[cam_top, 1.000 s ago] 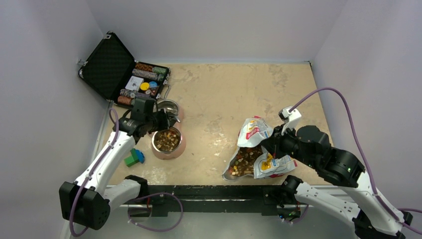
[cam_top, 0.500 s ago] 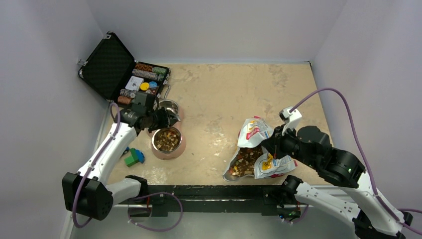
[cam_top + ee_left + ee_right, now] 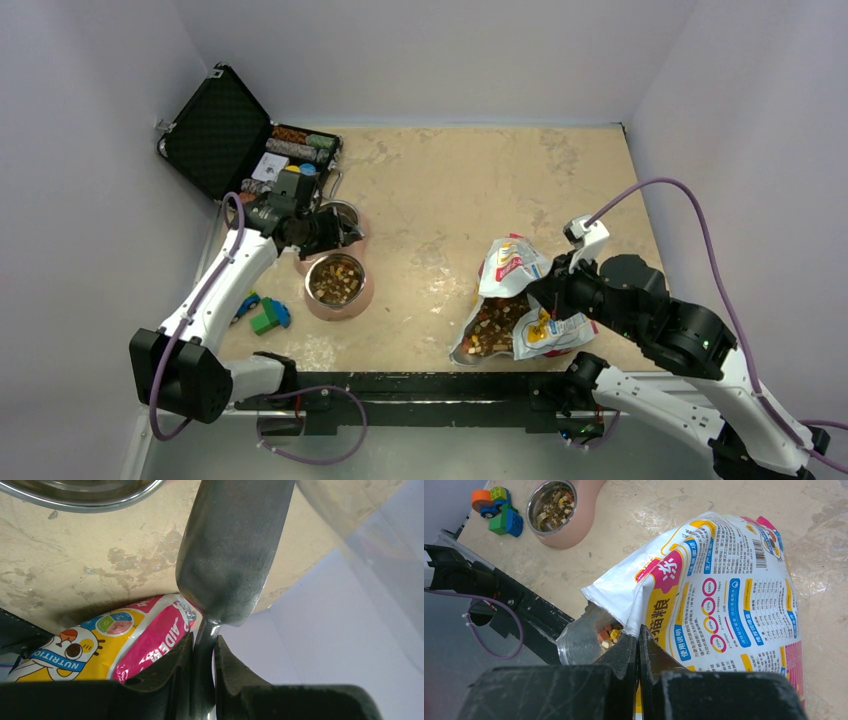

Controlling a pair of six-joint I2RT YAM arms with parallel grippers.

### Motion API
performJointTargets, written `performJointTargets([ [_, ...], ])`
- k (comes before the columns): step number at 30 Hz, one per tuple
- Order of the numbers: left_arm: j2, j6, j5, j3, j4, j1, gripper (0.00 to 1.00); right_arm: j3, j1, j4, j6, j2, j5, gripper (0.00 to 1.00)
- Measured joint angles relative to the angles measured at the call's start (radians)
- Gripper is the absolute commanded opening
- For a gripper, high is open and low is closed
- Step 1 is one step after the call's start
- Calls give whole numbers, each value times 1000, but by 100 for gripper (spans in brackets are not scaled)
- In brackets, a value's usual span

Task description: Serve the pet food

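The pet food (image 3: 489,326) shows as brown and tan kibble in the open mouth of the glossy white bag (image 3: 516,268) at the near right. More kibble fills the pink bowl (image 3: 337,284). My right gripper (image 3: 547,292) is shut on the bag's torn upper edge and holds the mouth open. In the right wrist view the fingers (image 3: 639,641) pinch the bag (image 3: 724,590), with kibble (image 3: 607,632) just inside. My left gripper (image 3: 318,228) is shut on the handle of a metal scoop (image 3: 230,555), above and behind the pink bowl, beside a second steel bowl (image 3: 340,213).
An open black case (image 3: 240,140) with coloured round chips stands at the back left. Toy blocks (image 3: 268,316) lie left of the pink bowl and also show in the right wrist view (image 3: 499,511). A black rail (image 3: 420,385) runs along the near table edge.
My left gripper has turned a little with the scoop but stayed near the steel bowl and the case. The right gripper holds the bag much as before.
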Motion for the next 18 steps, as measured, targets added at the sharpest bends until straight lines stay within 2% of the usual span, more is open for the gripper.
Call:
performJointTargets([
  [18, 74, 0, 25, 77, -87, 12, 0, 0, 0, -5, 0, -3, 5, 0],
])
